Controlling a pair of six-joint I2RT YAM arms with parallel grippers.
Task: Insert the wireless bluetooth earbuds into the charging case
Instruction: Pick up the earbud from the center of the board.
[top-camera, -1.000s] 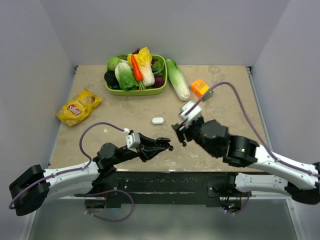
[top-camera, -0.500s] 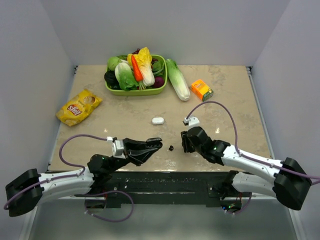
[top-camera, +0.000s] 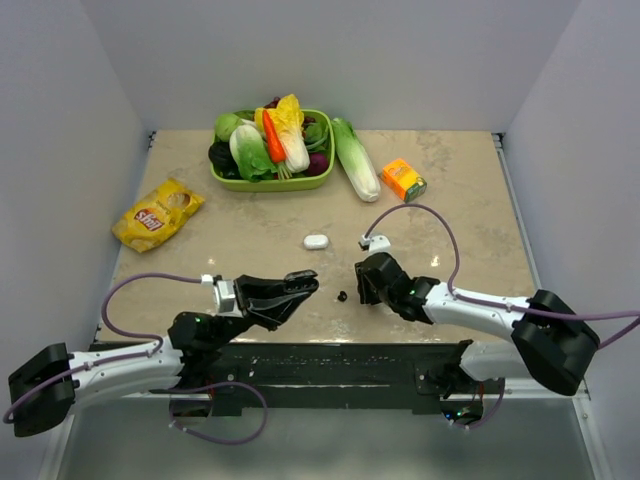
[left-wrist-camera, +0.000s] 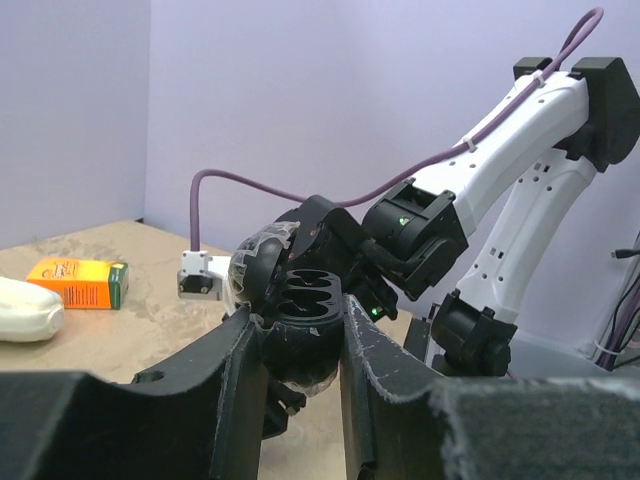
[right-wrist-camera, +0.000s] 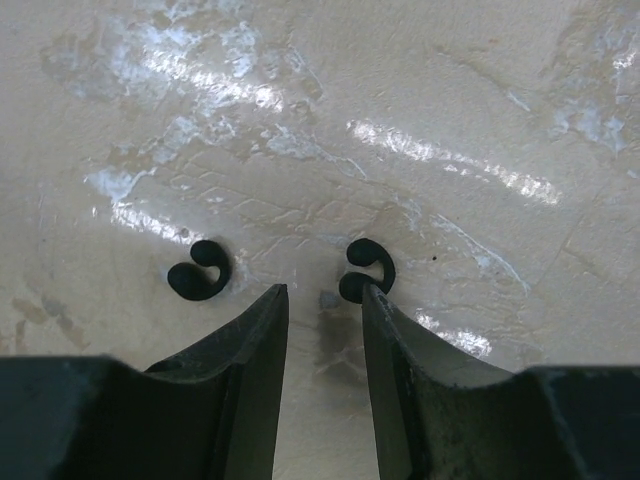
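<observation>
Right gripper check: found narrowly spread, empty, low over table. Noted one black earbud touching or just beside one fingertip, second black earbud off to the other side. Found left gripper clamped on open charging case (two cavities showing). Recommend widening, centring over the fingertip-side bud, closing gently. Judged prone to flicking away.

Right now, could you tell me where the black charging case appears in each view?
Top external: charging case in the left gripper, low centre-left.
Left wrist: centre, between the fingers, two sockets showing.
Right wrist: not in it.
Shared landmark: orange box, top and left wrist.
</observation>
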